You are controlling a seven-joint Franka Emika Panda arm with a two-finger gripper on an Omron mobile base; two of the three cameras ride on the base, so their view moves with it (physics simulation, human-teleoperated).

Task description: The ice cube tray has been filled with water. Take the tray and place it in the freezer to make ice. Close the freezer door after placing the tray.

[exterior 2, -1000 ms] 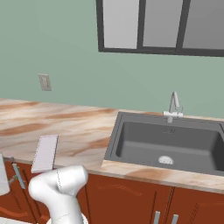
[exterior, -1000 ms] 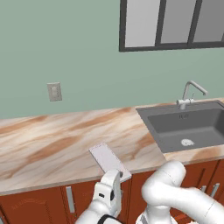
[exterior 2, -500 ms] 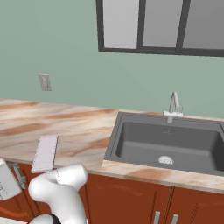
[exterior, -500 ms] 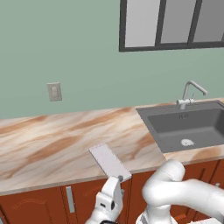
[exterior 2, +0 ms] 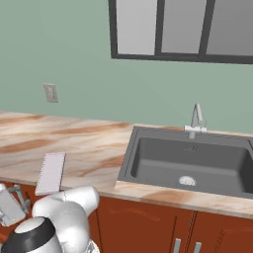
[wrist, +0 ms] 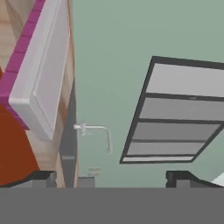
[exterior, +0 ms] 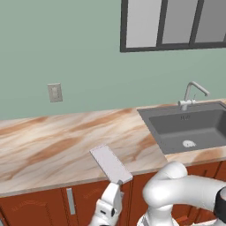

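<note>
The ice cube tray (exterior: 110,164) lies flat on the marble counter (exterior: 53,150), its near end jutting a little over the front edge. From the right it shows as a pale slab (exterior 2: 51,172). My gripper (exterior: 116,187) hangs just below that near end, in front of the brown cabinets, fingers pointing forward and open with nothing between them. It also appears low at the left edge (exterior 2: 18,193). In the hand view the tray (wrist: 41,74) is seen from the side and slightly above, white over pink, well beyond my open gripper (wrist: 111,178). The freezer and its door are out of view.
A dark sink (exterior: 190,128) with a faucet (exterior: 192,92) is set into the counter to the right of the tray. A wall outlet (exterior: 54,92) and a window (exterior: 176,22) are on the green wall. Cabinet doors with bar handles (exterior: 70,201) run under the counter.
My hand has sunk a little lower in front of the cabinets, away from the tray's near end. The tray has not moved and the jaws stay open.
</note>
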